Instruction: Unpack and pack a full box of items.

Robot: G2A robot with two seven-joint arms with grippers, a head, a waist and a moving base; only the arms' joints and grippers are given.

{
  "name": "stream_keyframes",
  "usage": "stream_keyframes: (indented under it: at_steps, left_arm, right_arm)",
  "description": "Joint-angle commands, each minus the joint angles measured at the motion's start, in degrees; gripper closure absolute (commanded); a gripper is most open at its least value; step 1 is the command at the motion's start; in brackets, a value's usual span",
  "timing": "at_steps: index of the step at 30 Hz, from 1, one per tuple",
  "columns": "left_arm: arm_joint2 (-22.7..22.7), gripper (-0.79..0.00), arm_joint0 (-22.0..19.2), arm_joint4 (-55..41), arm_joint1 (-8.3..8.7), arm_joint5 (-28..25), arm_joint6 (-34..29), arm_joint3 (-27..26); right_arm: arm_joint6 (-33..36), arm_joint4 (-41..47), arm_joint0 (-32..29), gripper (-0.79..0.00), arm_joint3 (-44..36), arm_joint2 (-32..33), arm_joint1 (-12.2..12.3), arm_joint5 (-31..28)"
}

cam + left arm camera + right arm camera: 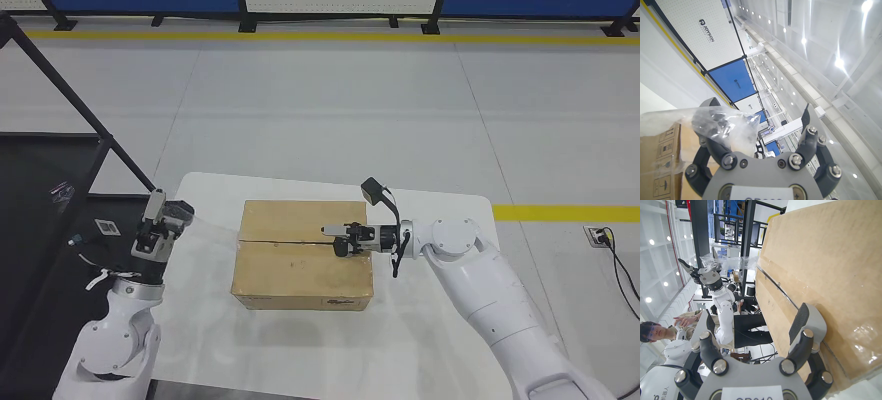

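Note:
A closed cardboard box (300,275) sits mid-table, with a seam (776,285) running along its top. My right gripper (340,240) is over the seam's right end. In its wrist view the right gripper (755,313) is open, one finger (800,321) lying on the box top (819,256). My left gripper (160,212) is held off the box's left side, open (760,106). A crumpled strip of clear tape (721,123) clings to one of its fingers and stretches (210,228) back to the box's left edge (659,151). The right wrist view shows this strip (734,263) hanging from the far left gripper (696,256).
The white table (420,330) has bare surface in front of and to the right of the box. A black metal frame (70,100) and a dark panel (40,200) stand close by on the left.

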Motion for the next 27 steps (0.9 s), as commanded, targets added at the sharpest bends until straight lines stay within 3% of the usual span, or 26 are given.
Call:
stream_keyframes:
  at_steps: [1,11,27]
  left_arm:
    - [0.6,-0.785,-0.2,0.4,-0.07,0.3,-0.3,-0.6]
    - [4.6,-0.785,-2.0,1.9,-0.61,1.7,-1.3,-3.0]
    - [11.5,-0.785,-6.1,4.9,-1.73,3.6,-2.1,-1.2]
  right_arm:
    - [0.0,0.0,0.0,-0.785,0.0,0.0,0.0,0.0]
    - [-0.4,0.0,-0.2,-0.785,-0.2,0.0,0.0,0.0]
    - [-7.8,-3.8,-11.1,-0.785,-16.5,9.5,4.0,1.4]
